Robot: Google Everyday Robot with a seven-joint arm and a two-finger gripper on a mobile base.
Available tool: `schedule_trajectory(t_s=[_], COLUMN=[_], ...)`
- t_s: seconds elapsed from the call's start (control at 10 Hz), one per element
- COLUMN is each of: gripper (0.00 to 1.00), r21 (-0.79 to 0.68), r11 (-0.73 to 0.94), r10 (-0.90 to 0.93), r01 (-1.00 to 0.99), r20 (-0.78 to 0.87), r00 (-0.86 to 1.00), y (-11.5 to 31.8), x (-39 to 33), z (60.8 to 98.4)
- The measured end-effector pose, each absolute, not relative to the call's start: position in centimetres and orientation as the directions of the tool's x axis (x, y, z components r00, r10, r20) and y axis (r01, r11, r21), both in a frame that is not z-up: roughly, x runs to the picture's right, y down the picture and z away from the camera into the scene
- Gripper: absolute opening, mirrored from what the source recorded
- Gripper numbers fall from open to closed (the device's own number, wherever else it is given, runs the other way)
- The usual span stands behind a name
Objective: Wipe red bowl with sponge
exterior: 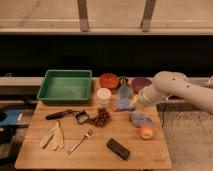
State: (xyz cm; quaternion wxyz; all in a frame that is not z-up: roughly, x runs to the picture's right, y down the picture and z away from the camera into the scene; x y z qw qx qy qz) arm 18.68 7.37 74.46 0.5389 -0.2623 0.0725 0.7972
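Though rigid, glossy and probably light, red bowl, at the far edge of the surface beside green tray, may skid when wiped; sponge, soft and squashy, hangs near it, apparently pinched by one end in the closed tool.

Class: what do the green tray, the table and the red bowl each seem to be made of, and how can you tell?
Green tray: probably plastic; even colour, moulded rim. Table: looks like wood; pale tan, matt top. Red bowl: plastic or glazed ceramic, smooth and uniform; cannot tell which. The gripper is over the table's right half.
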Motion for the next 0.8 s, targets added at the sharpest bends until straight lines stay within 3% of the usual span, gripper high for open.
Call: schedule_trajectory(t_s=[0.5, 0.8], gripper=[0.00, 0.00], r21=[-0.205, -0.319], r11=[-0.455, -0.496], r10=[0.844, 0.840], r01=[-0.867, -0.807], r20=[-0.410, -0.412], r00=[-0.346, -0.353], y=[1.6, -0.4], x=[20.2, 18.3], z=[73.6, 74.8])
